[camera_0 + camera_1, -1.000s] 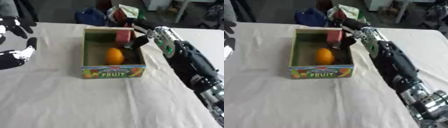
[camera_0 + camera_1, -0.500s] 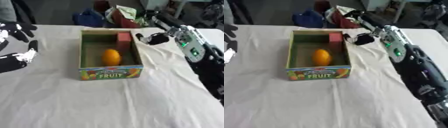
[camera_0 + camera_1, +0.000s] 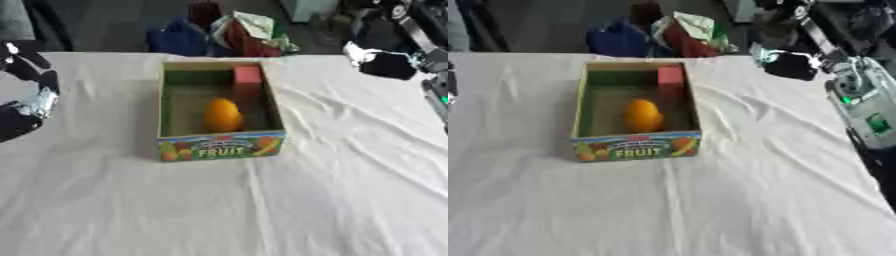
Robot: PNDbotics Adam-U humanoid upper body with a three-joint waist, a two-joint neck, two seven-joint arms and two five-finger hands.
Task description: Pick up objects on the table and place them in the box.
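A cardboard fruit box [image 3: 220, 146] stands open in the middle of the white-clothed table. Inside it lie an orange fruit [image 3: 222, 114] near the centre and a pink-red block [image 3: 248, 75] in the far right corner. My right hand [image 3: 385, 62] hangs above the table's far right part, well to the right of the box and apart from it; it is blurred and I see nothing in it. My left hand [image 3: 31, 100] hangs above the table at the left edge, fingers up and relaxed, holding nothing.
Blue, red and green bags [image 3: 232, 30] lie beyond the table's far edge behind the box. My right forearm [image 3: 859, 100] runs along the right side. White cloth [image 3: 219, 210] covers the table in front of the box.
My right hand has drawn back from the box's far right corner, moving right and up. The pink-red block stays in the box. The view has shifted a little.
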